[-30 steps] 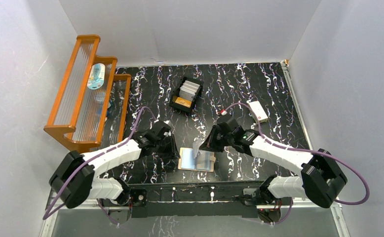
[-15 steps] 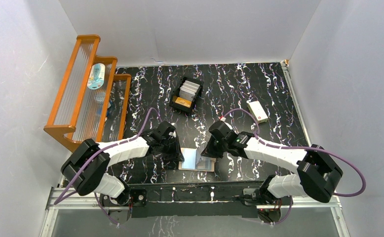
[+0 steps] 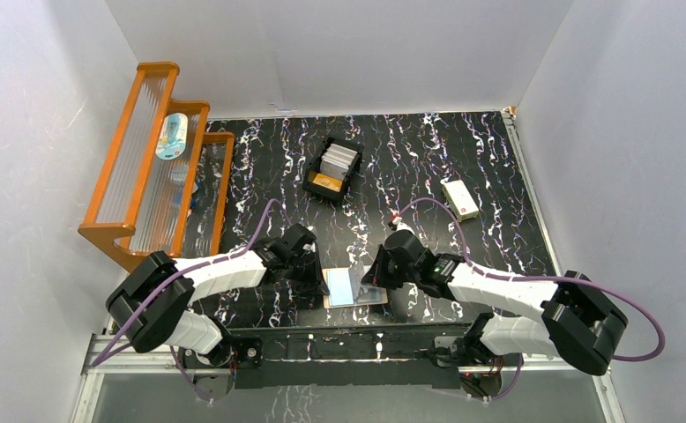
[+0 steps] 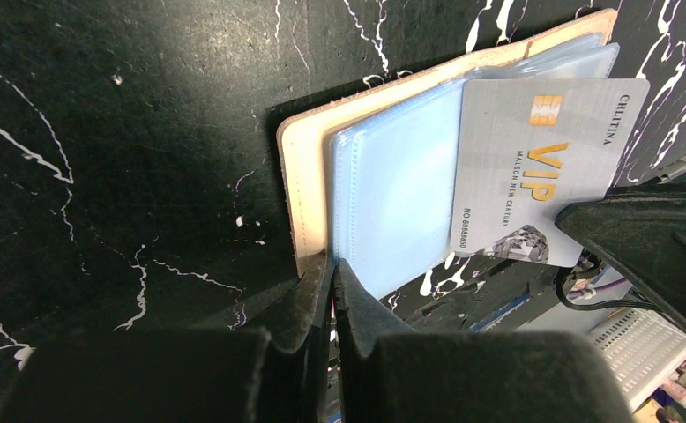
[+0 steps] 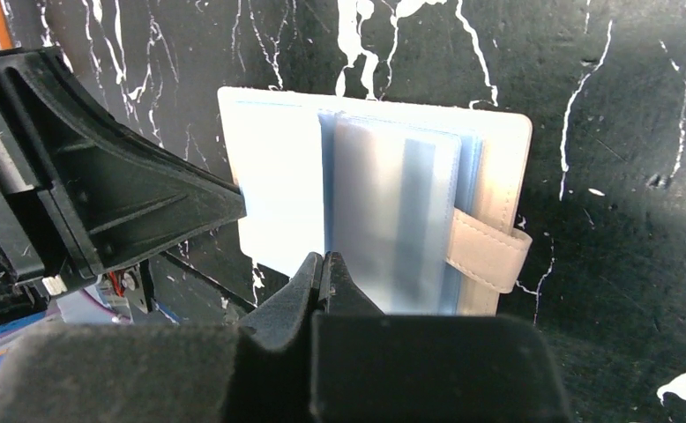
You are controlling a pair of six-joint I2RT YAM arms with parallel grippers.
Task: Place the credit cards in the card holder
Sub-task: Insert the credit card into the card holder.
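Left hand: I see my left hand (image 4: 332, 273) closed, both fingertips pressed together on one edge of the card holder, where the clear sleeves meet the tan cover. I cannot tell which leaf they pinch.
Right hand: my right hand (image 5: 324, 264) is closed on the edge of the VIP card and comes at the holder from the side opposite the left hand.
VIP card: a thin whitish-grey plastic VIP card (image 4: 542, 167) with gold lettering and a chip mark. One end lies over the sleeves and the other sticks up above the holder to my right hand. I cannot tell whether its leading edge is inside a sleeve.
Card holder: the small tan leather-look folding card holder (image 4: 309, 167) lies open and flat at the near edge of the desk, about midway along it, between my two hands.
Sleeves: the clear plastic sleeves (image 4: 392, 194) are stacked on the tan cover.
Snap tab: the tan snap tab (image 5: 489, 251) hangs off the holder's edge, away from the left hand.
Desk: a black desk (image 3: 428, 150) with white marbling.
Tray: a black divided open tray (image 3: 316, 164) sits in the far half of the desk, a little left of middle, well apart from the holder.
Other cards: a stack of whitish cards (image 3: 339, 159) and an orange-gold card (image 3: 326, 183) are in the tray.
Box: a thicker white box with a red mark (image 3: 459, 199) lies toward the right edge.
Rack: an orange stepped rack (image 3: 145, 176) stands along the left edge with a small bottle (image 3: 171, 137) on it.
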